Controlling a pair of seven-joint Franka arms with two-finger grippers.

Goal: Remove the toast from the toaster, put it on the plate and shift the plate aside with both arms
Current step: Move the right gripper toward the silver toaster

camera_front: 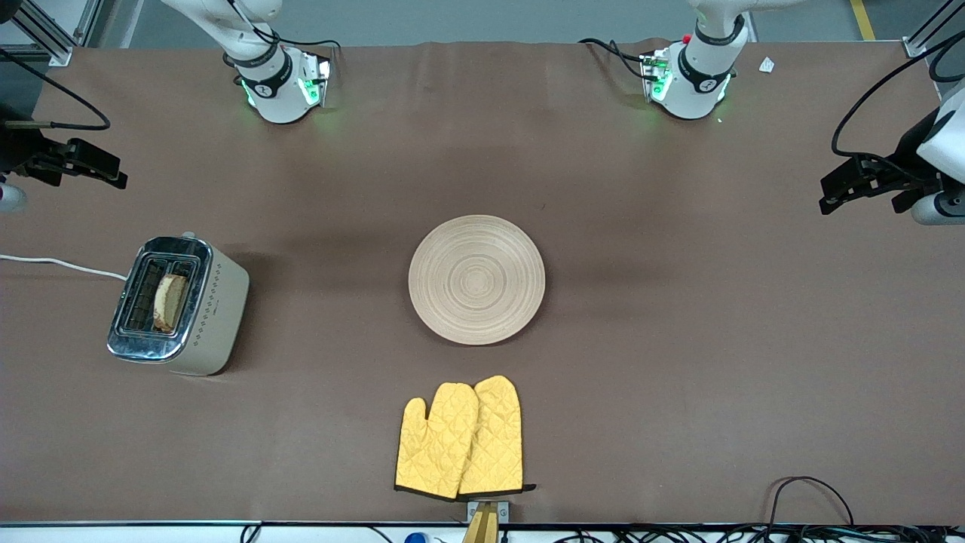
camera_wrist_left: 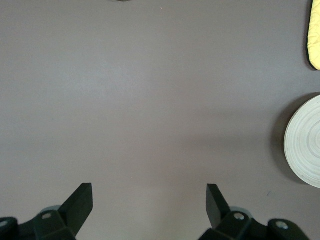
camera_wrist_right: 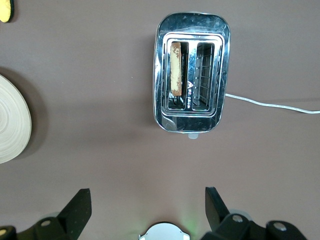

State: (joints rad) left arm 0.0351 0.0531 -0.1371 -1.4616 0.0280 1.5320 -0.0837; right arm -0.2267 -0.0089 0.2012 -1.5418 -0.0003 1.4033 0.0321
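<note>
1. Toast (camera_front: 170, 302) upright in toaster (camera_front: 181, 305), nine o'clock of plate (camera_front: 476, 279).
2. Right gripper (camera_wrist_right: 148, 210), left gripper (camera_wrist_left: 150, 207): spread wide, empty, aloft.
3. Advised: pinch crust squarely, lift straight.

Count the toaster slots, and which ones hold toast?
2 slots in the toaster: the one toward the plate holds the toast; the other one looks empty.
</note>
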